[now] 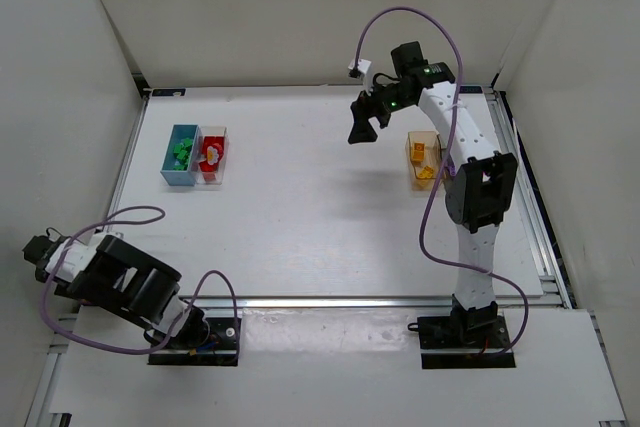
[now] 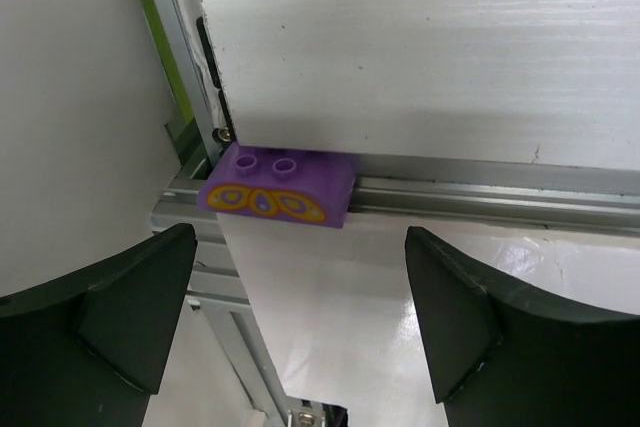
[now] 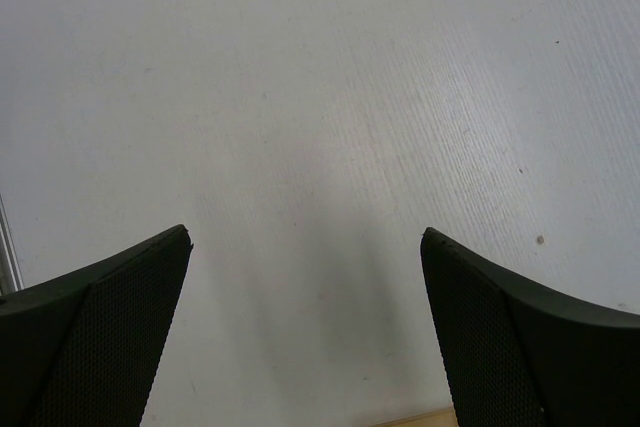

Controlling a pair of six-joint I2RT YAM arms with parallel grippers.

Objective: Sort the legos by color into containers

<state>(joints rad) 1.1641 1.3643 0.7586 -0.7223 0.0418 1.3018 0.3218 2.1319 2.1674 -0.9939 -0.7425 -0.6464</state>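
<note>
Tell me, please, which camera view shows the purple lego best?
The left wrist view: the purple lego sits mid-frame on the metal rail, its two studs and yellow pattern clear. The top view does not show it; the right wrist view shows only table surface.

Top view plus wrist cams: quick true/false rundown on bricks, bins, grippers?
1. The purple brick lies on the metal rail. True.
2. The left gripper is shut on the purple brick. False: it is open, and the brick lies beyond its fingers.
3. The blue bin holds green bricks. True.
4. The orange bin is empty. False: yellow bricks lie in it.
5. The right gripper holds a brick. False: it is open, with nothing between its fingers.
</note>
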